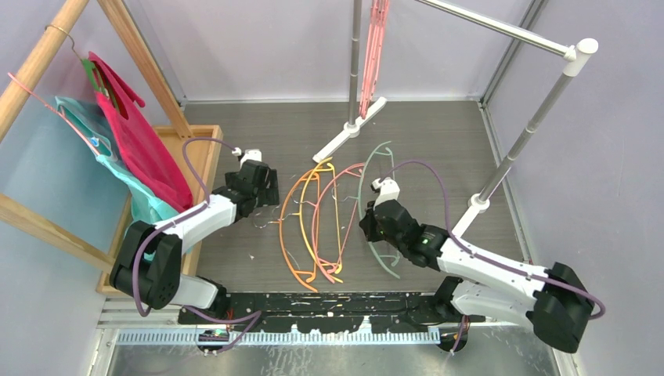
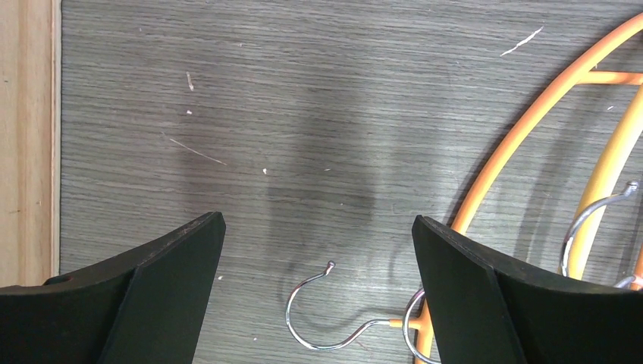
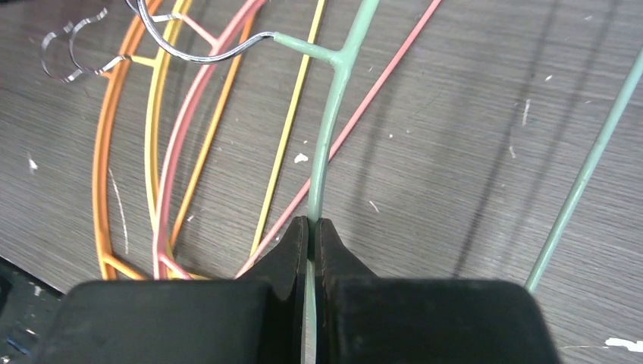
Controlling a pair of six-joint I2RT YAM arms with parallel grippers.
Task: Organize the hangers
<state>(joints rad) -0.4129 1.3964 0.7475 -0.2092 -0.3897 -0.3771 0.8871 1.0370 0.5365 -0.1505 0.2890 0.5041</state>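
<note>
Several hangers lie fanned on the table: an orange one (image 1: 288,235), a yellow one (image 1: 304,205) and a pink one (image 1: 316,215); a pale green one (image 1: 365,174) is held up off it. Several pink hangers (image 1: 376,47) hang on the far rail. My right gripper (image 1: 369,225) is shut on the pale green hanger (image 3: 334,114), just below its hook neck, fingers (image 3: 292,250) pinching the thin bar. My left gripper (image 1: 270,192) is open; in its wrist view the gripper (image 2: 318,220) straddles a metal hook (image 2: 315,322) of the orange hanger (image 2: 531,114), not touching it.
A wooden rack at left carries a green hanger draped with red cloth (image 1: 137,133) and a pink one with teal cloth (image 1: 90,129) over a wooden base (image 1: 205,149). The white rail stand (image 1: 540,102) has feet at the back middle (image 1: 352,129) and on the right (image 1: 474,205).
</note>
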